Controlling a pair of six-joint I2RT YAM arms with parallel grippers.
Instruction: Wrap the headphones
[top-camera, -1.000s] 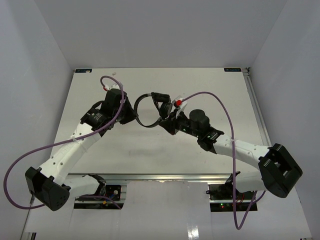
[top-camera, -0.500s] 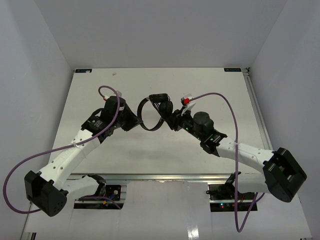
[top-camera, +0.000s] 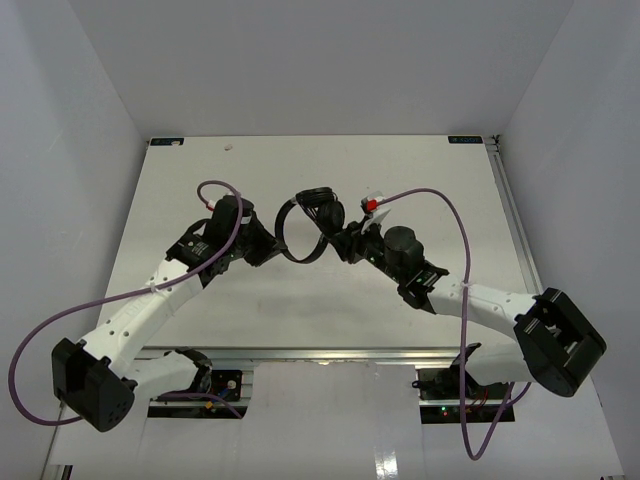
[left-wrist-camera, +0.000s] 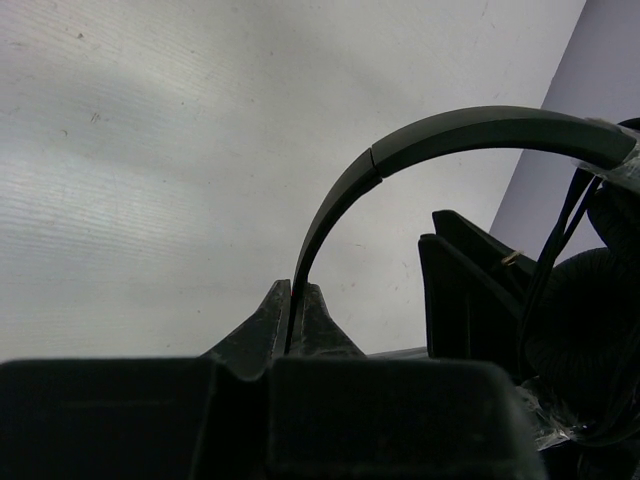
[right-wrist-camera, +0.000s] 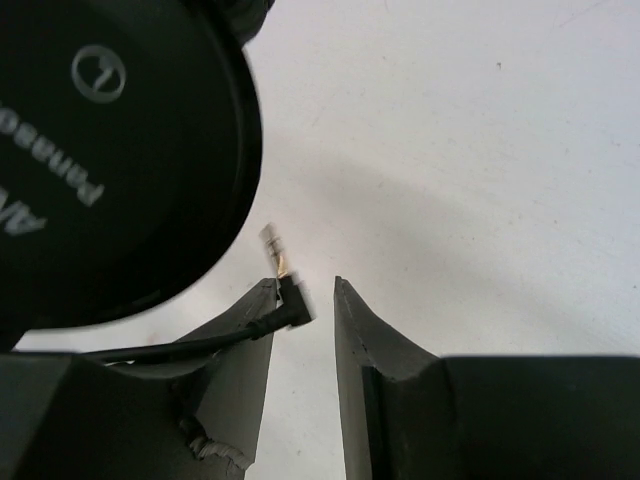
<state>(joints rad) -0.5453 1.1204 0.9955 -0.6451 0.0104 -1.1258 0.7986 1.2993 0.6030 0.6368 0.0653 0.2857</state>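
Note:
The black headphones (top-camera: 318, 208) hang above the white table (top-camera: 420, 165) between my two grippers. My left gripper (top-camera: 272, 243) is shut on the thin headband (left-wrist-camera: 450, 130), pinched edge-on between the jaws (left-wrist-camera: 293, 288); the band arcs up and to the right toward an earcup (left-wrist-camera: 590, 300). My right gripper (top-camera: 344, 240) sits just below the earcups. In the right wrist view its jaws (right-wrist-camera: 305, 284) stand apart. The cable's plug (right-wrist-camera: 292, 300) lies against the left finger, unclamped, and the cable (right-wrist-camera: 170, 350) runs off left. A lettered earcup (right-wrist-camera: 110, 150) fills the upper left.
Purple robot cables (top-camera: 445, 205) loop above each arm (top-camera: 215, 188). A red and white tag (top-camera: 372, 203) sits on the right wrist. A metal rail (top-camera: 505, 210) runs along the table's right edge and another (top-camera: 330, 355) along the near edge. White walls enclose the table.
Both arms have shifted a little and the headphones have moved slightly right and nearer with them. The left gripper's hold on the headband is unchanged.

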